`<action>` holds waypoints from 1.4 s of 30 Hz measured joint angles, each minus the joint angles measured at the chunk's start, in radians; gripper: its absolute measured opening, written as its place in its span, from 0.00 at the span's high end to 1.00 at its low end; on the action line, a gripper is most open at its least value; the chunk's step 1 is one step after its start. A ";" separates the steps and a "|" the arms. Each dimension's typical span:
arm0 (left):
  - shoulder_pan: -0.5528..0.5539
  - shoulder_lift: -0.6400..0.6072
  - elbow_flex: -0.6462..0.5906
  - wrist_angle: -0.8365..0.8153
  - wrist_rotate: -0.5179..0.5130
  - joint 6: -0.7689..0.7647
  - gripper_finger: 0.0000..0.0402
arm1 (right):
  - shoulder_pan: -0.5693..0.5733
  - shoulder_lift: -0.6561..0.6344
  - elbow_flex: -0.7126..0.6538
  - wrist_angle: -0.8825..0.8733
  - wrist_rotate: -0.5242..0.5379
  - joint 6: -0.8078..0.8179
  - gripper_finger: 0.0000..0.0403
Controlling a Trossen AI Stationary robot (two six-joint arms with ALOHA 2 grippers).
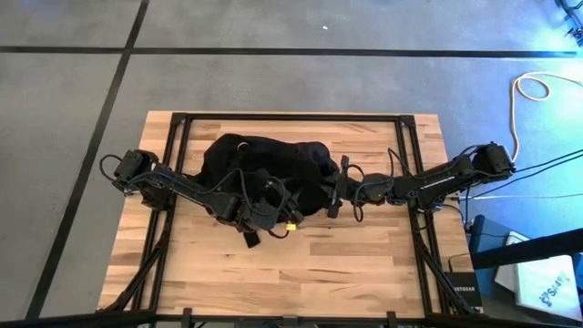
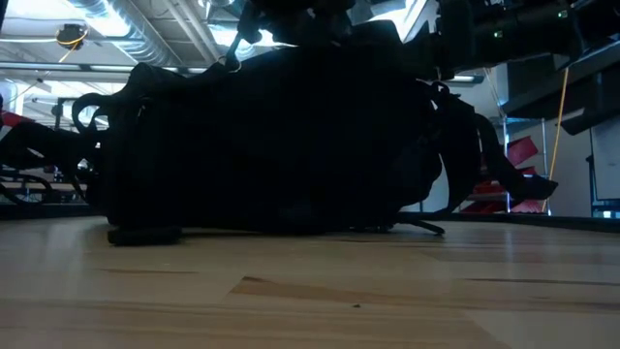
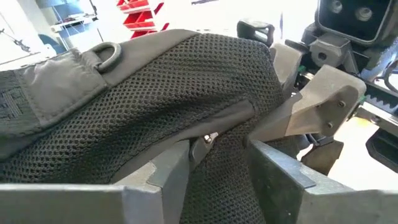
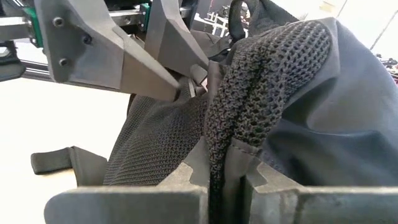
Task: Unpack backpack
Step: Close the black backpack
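Observation:
The black backpack (image 1: 260, 169) lies flat on the middle of the wooden table; it also shows in the low view (image 2: 271, 145). Its mesh-padded back faces up (image 3: 155, 87). My left gripper (image 1: 284, 215) is at the right half of the backpack's top, closed around a small metal zipper pull (image 3: 209, 138). My right gripper (image 1: 333, 188) is at the backpack's right end, shut on a fold of the mesh padding (image 4: 239, 106). The two grippers stand close together, fingertips almost facing. My left gripper has the zipper pull (image 4: 190, 87) and the mesh beside it between its two fingertips (image 3: 180, 155), coming about level from the table's left. The backpack rests on the table. My right gripper pinches a raised fold of the mesh padding (image 4: 225, 155) between its two fingers, coming about level from the table's right. The fold stands up out of the fingers; the rest of the backpack lies on the table.
A loose black strap (image 4: 56, 162) lies on the table at the backpack's near side, also in the high view (image 1: 250, 239). A small flat dark object (image 2: 143, 235) lies by the backpack's edge. Black frame rails (image 1: 173, 155) run along the table's left and right sides.

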 joint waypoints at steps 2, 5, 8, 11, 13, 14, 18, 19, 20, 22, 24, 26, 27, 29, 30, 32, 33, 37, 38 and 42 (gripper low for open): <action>0.003 0.000 0.000 -0.003 0.003 -0.005 0.66 | 0.000 0.000 0.000 0.000 0.000 0.000 0.99; 0.008 0.000 0.000 -0.003 0.025 -0.009 0.70 | 0.000 0.000 0.000 -0.001 0.000 -0.001 0.99; 0.012 0.000 0.000 -0.003 0.027 -0.026 0.75 | 0.000 0.000 0.000 -0.002 0.001 -0.001 0.99; 0.014 0.000 0.000 -0.003 0.028 -0.031 0.80 | 0.000 0.000 0.000 -0.004 0.002 -0.001 0.99; 0.014 0.000 0.000 -0.003 0.027 -0.031 0.82 | 0.000 0.001 0.000 -0.004 0.003 -0.001 0.99; 0.015 0.000 0.000 -0.003 0.027 -0.031 0.84 | 0.000 0.001 0.000 -0.004 0.003 -0.001 0.99; 0.015 0.000 0.000 -0.007 0.027 -0.035 0.88 | 0.000 0.001 0.000 -0.005 0.004 -0.001 0.99; 0.015 0.000 0.000 -0.007 0.027 -0.034 0.90 | 0.000 0.001 0.000 -0.005 0.005 -0.002 0.99; 0.016 0.000 0.000 -0.007 0.027 -0.035 0.91 | 0.000 0.001 0.000 -0.005 0.008 -0.002 0.99; 0.020 0.000 0.000 -0.009 0.023 -0.038 0.96 | 0.000 0.001 0.000 -0.006 0.009 -0.002 0.99; 0.022 0.000 0.000 -0.014 0.007 -0.052 0.99 | 0.000 0.001 0.000 -0.006 0.010 -0.002 0.99; 0.027 0.000 0.000 -0.033 0.001 -0.071 0.99 | 0.000 0.001 0.000 -0.006 0.010 -0.002 0.99; 0.031 0.000 0.000 -0.042 0.001 -0.083 1.00 | 0.000 0.001 0.000 -0.006 0.010 -0.002 0.99; 0.036 0.000 0.000 -0.058 0.003 -0.108 1.00 | -0.001 0.001 0.000 -0.007 0.011 -0.002 0.99; 0.038 0.000 0.000 -0.067 0.003 -0.119 1.00 | -0.001 0.002 0.000 -0.007 0.011 -0.002 0.99; 0.039 0.000 0.001 -0.088 0.003 -0.143 1.00 | -0.001 0.002 0.000 -0.007 0.011 -0.002 0.99; 0.039 0.000 0.001 -0.096 0.002 -0.152 1.00 | -0.001 0.002 0.000 -0.007 0.011 -0.002 0.99; 0.027 0.000 0.001 -0.101 -0.033 -0.155 1.00 | -0.001 0.002 0.000 -0.007 0.011 -0.002 0.99; 0.022 0.000 0.001 -0.103 -0.048 -0.155 1.00 | -0.001 0.002 0.000 -0.008 0.011 -0.002 0.99; 0.011 -0.002 0.001 -0.110 -0.085 -0.149 1.00 | 0.000 0.002 0.002 -0.011 0.011 -0.005 0.99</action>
